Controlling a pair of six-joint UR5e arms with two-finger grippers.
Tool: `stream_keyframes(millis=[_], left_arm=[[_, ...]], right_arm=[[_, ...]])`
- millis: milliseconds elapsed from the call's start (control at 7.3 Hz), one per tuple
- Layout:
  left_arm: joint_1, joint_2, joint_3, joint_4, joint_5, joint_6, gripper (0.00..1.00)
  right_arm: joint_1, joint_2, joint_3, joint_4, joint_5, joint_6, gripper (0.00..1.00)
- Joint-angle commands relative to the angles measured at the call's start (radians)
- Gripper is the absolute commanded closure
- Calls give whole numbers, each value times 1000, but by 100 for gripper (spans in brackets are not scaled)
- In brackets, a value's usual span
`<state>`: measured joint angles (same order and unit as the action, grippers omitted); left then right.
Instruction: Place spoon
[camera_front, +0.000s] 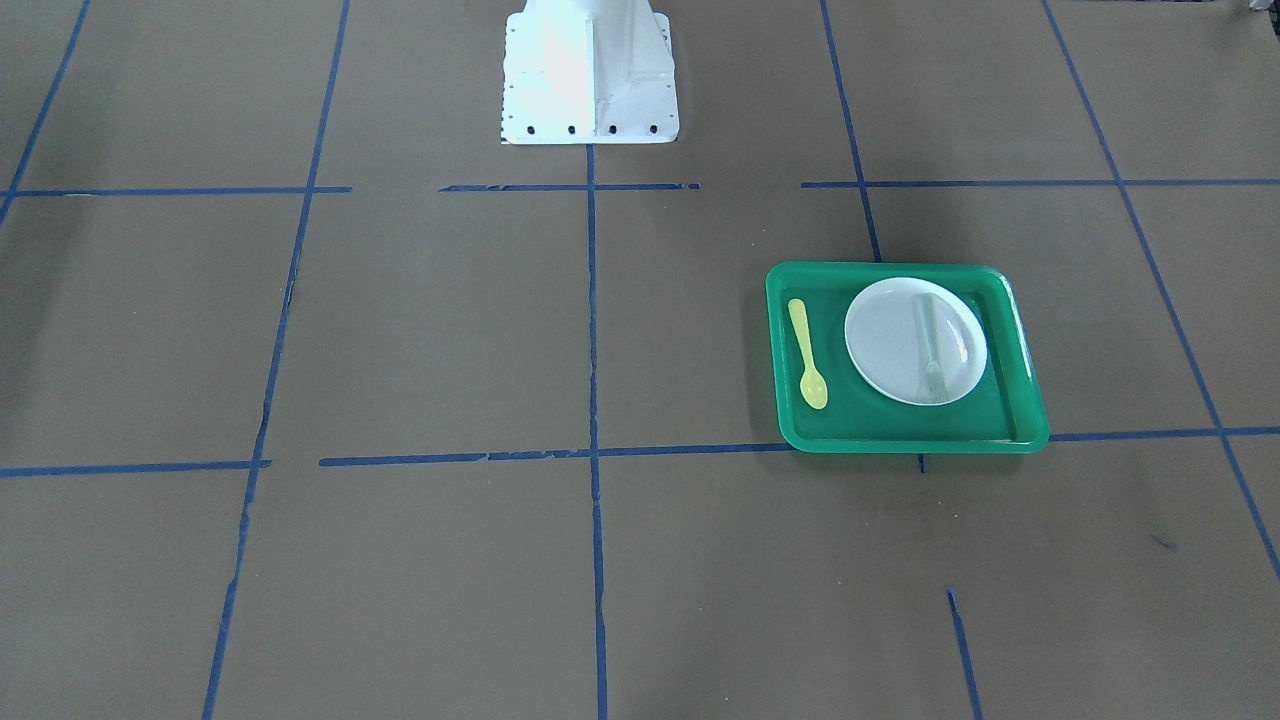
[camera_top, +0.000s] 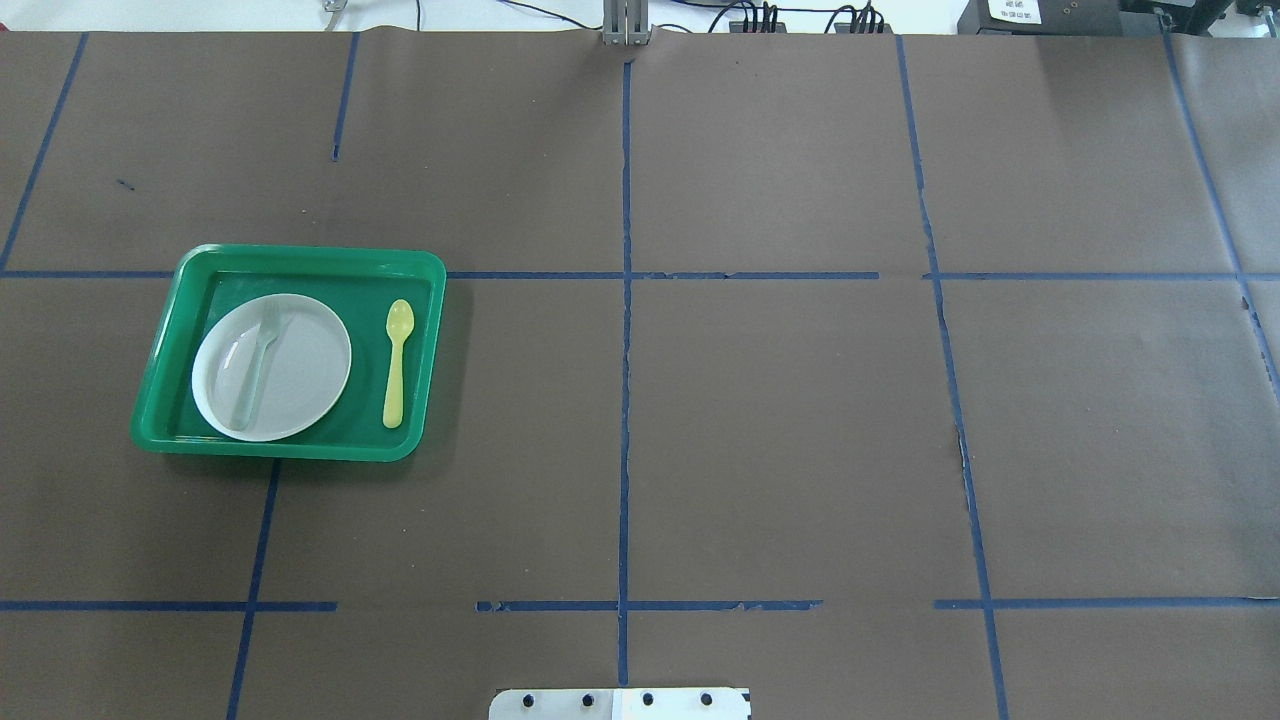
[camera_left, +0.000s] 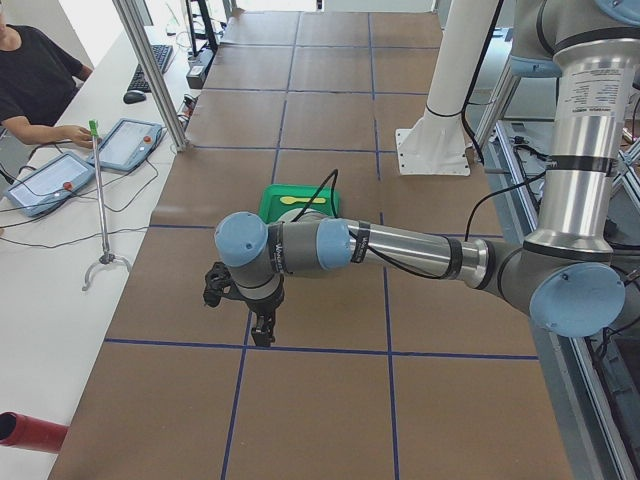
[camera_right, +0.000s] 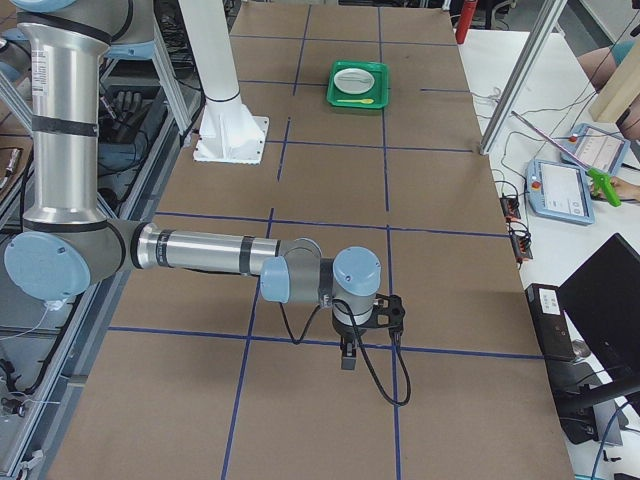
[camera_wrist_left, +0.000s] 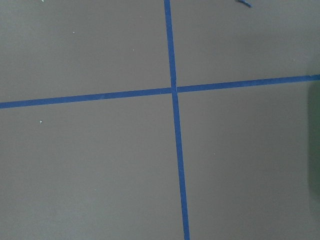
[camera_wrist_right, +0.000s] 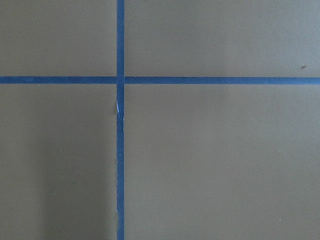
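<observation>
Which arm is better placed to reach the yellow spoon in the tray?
Left, probably. The spoon lies in the green tray on the robot's left side, near the left pincer; the right pincer hangs at the opposite end.

Left arm (camera_left: 400, 243) and right arm (camera_right: 200, 250) stretch out level, fingers (camera_left: 265, 332) pointing down.

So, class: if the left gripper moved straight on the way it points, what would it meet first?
The left gripper points down, so it would likely meet the brown paper-covered table first, near a blue tape cross; nothing shows between.
</observation>
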<state>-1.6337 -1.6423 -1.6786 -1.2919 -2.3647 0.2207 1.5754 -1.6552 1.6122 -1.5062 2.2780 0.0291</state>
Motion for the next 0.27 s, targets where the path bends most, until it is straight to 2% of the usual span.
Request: stream_keyframes(millis=[0, 137], left_arm=[[2, -8, 11, 0, 1, 0, 0], [2, -8, 10, 0, 1, 0, 0]], right_arm=[[0, 0, 0, 0, 0, 0, 0], [0, 0, 0, 1, 0, 0, 0]])
